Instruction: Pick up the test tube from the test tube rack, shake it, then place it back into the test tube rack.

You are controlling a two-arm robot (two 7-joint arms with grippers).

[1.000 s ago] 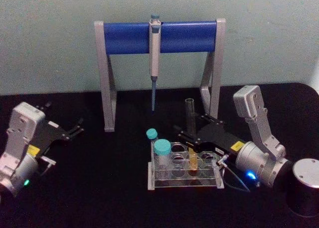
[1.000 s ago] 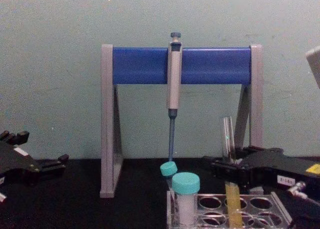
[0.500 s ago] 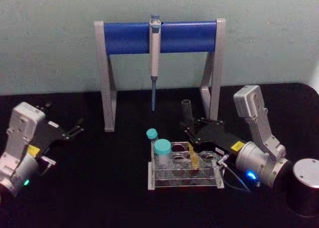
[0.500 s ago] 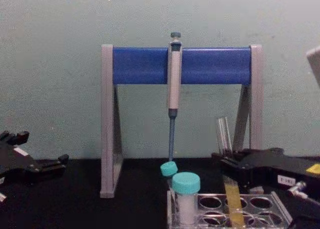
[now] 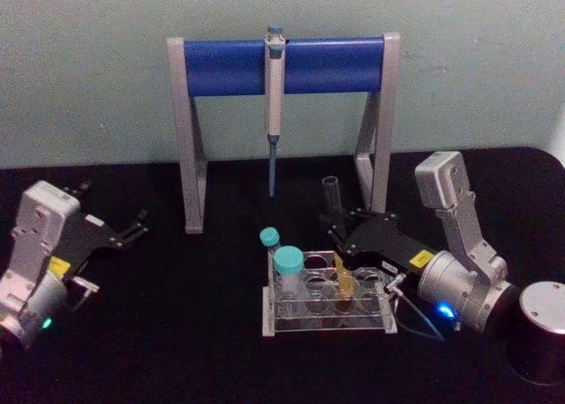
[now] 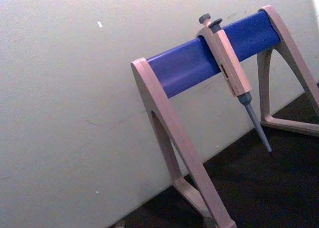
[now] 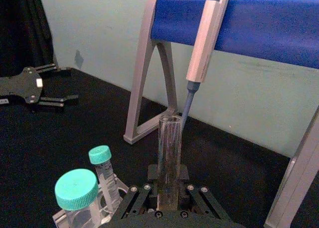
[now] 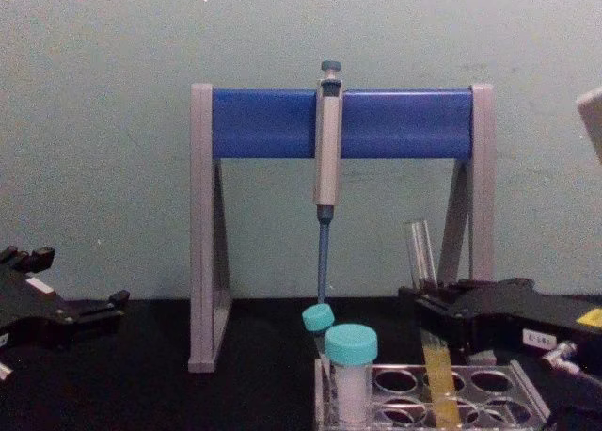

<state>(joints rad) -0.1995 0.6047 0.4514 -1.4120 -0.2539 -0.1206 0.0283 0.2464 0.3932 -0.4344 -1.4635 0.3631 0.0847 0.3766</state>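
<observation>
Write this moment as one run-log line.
right tool: holds test tube, tilted, bottom in rack | left tool: parked left, open

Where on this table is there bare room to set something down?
Bare table: between the left gripper and the test tube rack, and in front of the rack. Crowded: right of the rack, where the right arm reaches in to hold the test tube.

Head view from above, chest view low, level, perhaps nearer, both share pipette stand

right claw clamped, left claw parked open
</observation>
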